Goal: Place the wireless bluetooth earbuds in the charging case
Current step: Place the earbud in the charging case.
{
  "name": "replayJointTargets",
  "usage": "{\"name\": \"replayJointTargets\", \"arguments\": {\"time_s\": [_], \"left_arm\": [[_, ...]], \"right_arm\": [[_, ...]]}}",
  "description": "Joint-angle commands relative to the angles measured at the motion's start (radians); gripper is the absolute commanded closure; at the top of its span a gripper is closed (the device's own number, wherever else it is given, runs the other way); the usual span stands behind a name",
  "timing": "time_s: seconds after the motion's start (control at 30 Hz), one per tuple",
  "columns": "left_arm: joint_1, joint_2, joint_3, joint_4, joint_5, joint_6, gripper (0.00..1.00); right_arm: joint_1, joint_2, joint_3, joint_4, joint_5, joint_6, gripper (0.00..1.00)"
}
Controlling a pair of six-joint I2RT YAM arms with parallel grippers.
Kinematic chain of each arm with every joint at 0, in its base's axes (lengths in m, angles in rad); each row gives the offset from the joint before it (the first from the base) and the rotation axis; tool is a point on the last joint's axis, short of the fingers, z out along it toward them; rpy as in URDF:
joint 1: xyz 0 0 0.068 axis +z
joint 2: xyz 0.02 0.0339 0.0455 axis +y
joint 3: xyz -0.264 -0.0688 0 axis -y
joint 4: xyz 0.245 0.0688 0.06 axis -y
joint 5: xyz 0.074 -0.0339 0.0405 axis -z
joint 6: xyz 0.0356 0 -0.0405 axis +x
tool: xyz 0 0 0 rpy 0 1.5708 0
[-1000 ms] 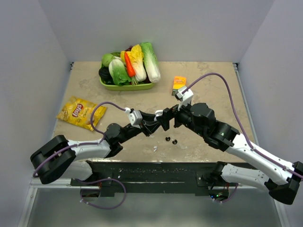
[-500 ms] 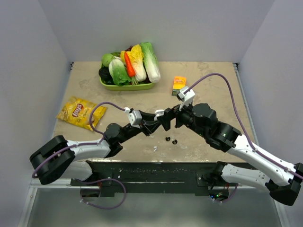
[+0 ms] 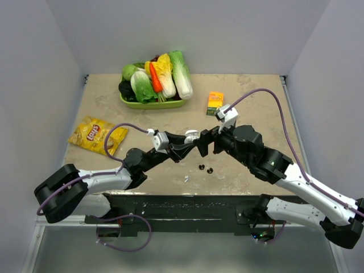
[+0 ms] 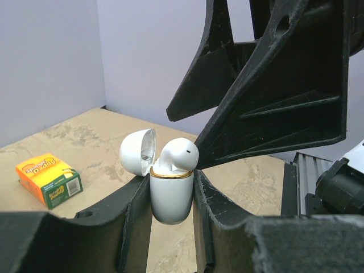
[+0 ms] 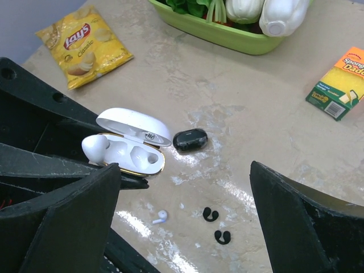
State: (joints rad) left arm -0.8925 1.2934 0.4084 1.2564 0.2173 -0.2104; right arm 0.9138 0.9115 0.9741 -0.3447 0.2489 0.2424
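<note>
One yellow crinkled chip bag (image 3: 94,135) lies by the left edge of the tabletop (image 3: 256,96). A green plastic tray of toy vegetables (image 3: 151,104) sits at the far edge. Toward the middle, the left tool (image 4: 169,187) is clamped narrow on the sides of the glossy white charging case with a gold rim (image 5: 132,156). It holds the case above the tabletop with the lid swung open. One white earbud (image 4: 177,154) stands in one socket, and the other socket shows empty in the right wrist view. Close to the near edge a second white earbud (image 5: 160,216) lies loose, with two tiny black curled pieces (image 5: 211,214) just right of it. A glossy black oval object (image 5: 190,140) lies a little farther in. The right tool (image 5: 183,168) hangs beside the case, spread wide with nothing in it. An orange and green sponge pack (image 3: 215,100) rests toward the far right.

By the look of it, one bud is placed and the second comes next. The right tool would need to drop to the loose white bud, pinch it gently without flicking it away, and carry it to the empty socket.

Whether the standing bud is fully seated cannot be told, as it rides high. From above, the tools cover the case only partly. What the black oval is remains unclear, and the black pieces are too small to read.
</note>
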Motion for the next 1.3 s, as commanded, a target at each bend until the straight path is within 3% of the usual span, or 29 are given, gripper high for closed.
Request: {"name": "replayJointTargets", "arguments": {"time_s": [0.0,0.37,1.27], "left_arm": [[-0.003,-0.031,0.040,0.380,0.027,0.023,1.00],[-0.003,-0.039,0.046,0.339,0.004,0.040,1.00],[-0.006,-0.043,0.036,0.348,0.031,0.029,1.00]], "right_arm": [[-0.006,-0.005,0.028,0.010,0.052,-0.002,0.02],[-0.006,-0.063,0.015,0.081,-0.169,-0.035,0.02],[-0.006,0.004,0.026,0.139,-0.093,-0.009,0.02]]}}
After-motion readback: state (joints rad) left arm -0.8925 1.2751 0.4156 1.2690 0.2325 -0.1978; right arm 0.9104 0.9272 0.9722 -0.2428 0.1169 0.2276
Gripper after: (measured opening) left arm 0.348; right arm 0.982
